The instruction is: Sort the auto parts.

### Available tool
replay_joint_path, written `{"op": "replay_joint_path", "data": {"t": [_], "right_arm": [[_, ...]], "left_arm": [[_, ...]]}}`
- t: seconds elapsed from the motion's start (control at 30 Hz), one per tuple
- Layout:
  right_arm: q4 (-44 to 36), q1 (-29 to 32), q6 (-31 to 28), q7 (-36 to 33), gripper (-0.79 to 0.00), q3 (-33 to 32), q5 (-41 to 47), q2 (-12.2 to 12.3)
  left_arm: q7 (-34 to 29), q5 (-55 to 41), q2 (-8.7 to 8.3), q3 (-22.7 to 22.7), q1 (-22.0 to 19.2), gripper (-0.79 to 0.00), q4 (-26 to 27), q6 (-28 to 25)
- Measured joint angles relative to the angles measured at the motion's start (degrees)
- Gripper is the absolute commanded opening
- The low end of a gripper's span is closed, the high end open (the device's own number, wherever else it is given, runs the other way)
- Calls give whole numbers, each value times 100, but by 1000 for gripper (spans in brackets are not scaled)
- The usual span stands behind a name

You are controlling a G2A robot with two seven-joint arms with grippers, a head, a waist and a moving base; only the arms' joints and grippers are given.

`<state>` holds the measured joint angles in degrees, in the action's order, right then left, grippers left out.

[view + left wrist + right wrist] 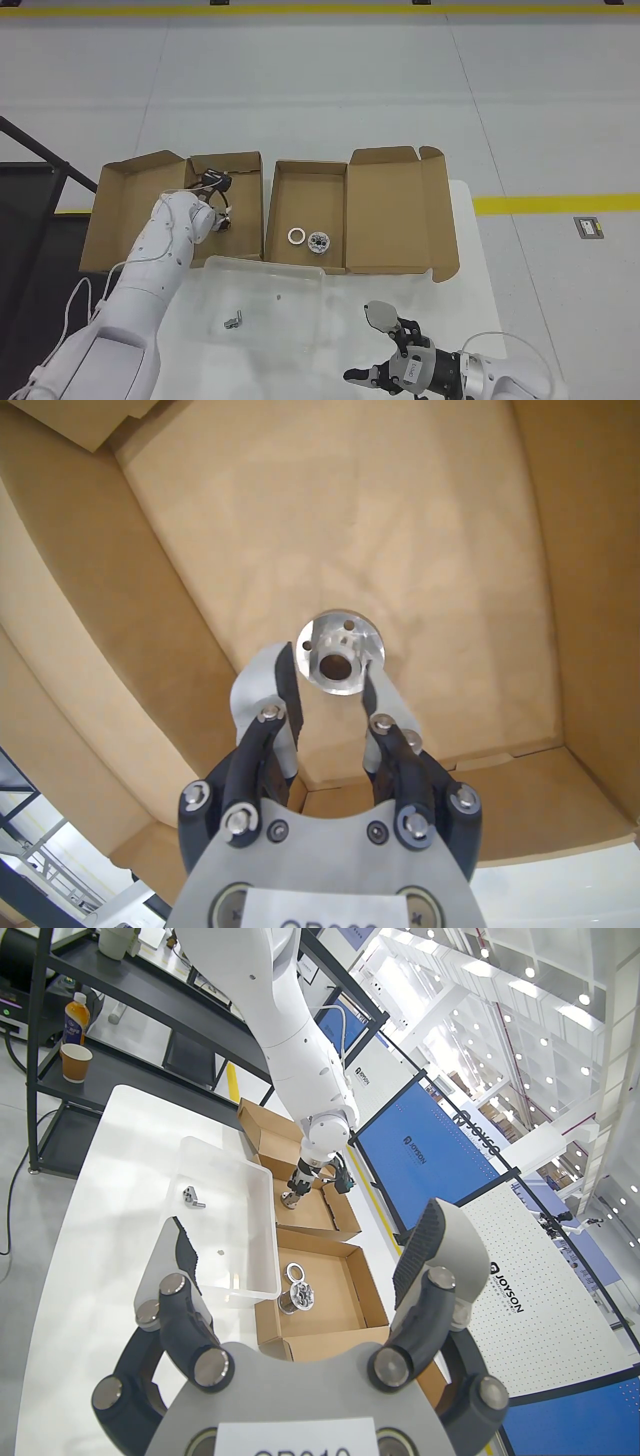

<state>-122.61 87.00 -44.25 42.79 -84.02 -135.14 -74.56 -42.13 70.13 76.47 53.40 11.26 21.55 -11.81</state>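
Counting the containers, two open cardboard boxes and one clear plastic bin (285, 310) are found on the white table (470, 290). The boxes lie side by side with their flaps folded out, and the bin sits just in front of them. Four metal parts are counted, one of each kind.

The left cardboard box (248, 190) is plain brown and smooth-walled. Inside it, a flanged hub (340, 652) lies beneath the ribbed black pads of the left gripper (327, 667). The hub is machined silver metal, a round flange with small holes and a central bore. It rests on the box floor.

In the right cardboard box (305, 195) two parts are held: a flat ring (297, 236) and, just beside it, a round cylindrical part (318, 241) with holes in its face.

In the plastic bin an angular grey bracket (233, 320) is seen, together with a speck (220, 1252) too small to identify.

The right gripper (305, 1223) is held over the near part of the table, its fingers spread wide with nothing between them.
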Motion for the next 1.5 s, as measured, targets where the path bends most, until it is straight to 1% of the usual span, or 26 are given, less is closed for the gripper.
{"op": "replay_joint_path", "data": {"t": [0.03,0.07,0.2,0.3,0.4,0.47,0.57,0.6,0.7,0.73,0.8,0.83,0.9,0.93,0.97,1.0,1.03,1.1,1.13,1.2,1.23,1.33,1.4,1.5], "right_arm": [[0,0,0,0,0,0,0,0],[0,0,0,0,0,0,0,0],[0,0,0,0,0,0,0,0],[0,0,0,0,0,0,0,0],[0,0,0,0,0,0,0,0],[0,0,0,0,0,0,0,0],[0,0,0,0,0,0,0,0],[0,0,0,0,0,0,0,0],[0,0,0,0,0,0,0,0],[0,0,0,0,0,0,0,0],[0,0,0,0,0,0,0,0],[0,0,0,0,0,0,0,0],[0,0,0,0,0,0,0,0],[0,0,0,0,0,0,0,0],[0,0,0,0,0,0,0,0],[0,0,0,0,0,0,0,0],[0,0,0,0,0,0,0,0],[0,0,0,0,0,0,0,0],[0,0,0,0,0,0,0,0],[0,0,0,0,0,0,0,0],[0,0,0,0,0,0,0,0],[0,0,0,0,0,0,0,0],[0,0,0,0,0,0,0,0],[0,0,0,0,0,0,0,0]], "left_arm": [[15,-11,-1,16,-26,-169,-27,-23],[25,-14,-4,29,-46,-157,-44,-41],[106,-103,-46,139,-117,-157,-73,-176],[184,-316,-137,328,-180,-160,-29,-515],[298,-495,-298,577,-192,-172,119,-916],[358,-601,-440,781,-131,-182,320,-1198],[372,-763,-667,1125,94,-188,808,-1576],[317,-845,-740,1250,189,-175,1005,-1707],[-19,-1045,-992,1700,649,-163,1916,-2110],[-192,-1092,-1094,1894,921,-151,2413,-2220],[-519,-1184,-1240,2205,1425,-126,3291,-2369],[-781,-1290,-1331,2423,1810,-117,3937,-2484],[-1235,-1525,-1451,2740,2435,-99,4930,-2705],[-1546,-1657,-1522,2934,2854,-77,5583,-2834],[-1756,-1705,-1567,3058,3162,-65,6056,-2909],[-1930,-1715,-1607,3149,3462,-62,6504,-2971],[-2056,-1671,-1660,3184,3851,-71,7049,-3013],[-2015,-1439,-1753,3135,4361,-83,7738,-3053],[-1928,-1227,-1822,3069,4649,-77,8106,-3118],[-1752,-890,-1940,2925,5013,-34,8512,-3286],[-1629,-647,-2029,2805,5204,0,8687,-3411],[-1470,175,-2242,2547,5459,0,8979,-3567],[-1506,506,-2282,2530,5494,0,9066,-3528],[-1516,482,-2278,2538,5491,0,9063,-3518]]}}
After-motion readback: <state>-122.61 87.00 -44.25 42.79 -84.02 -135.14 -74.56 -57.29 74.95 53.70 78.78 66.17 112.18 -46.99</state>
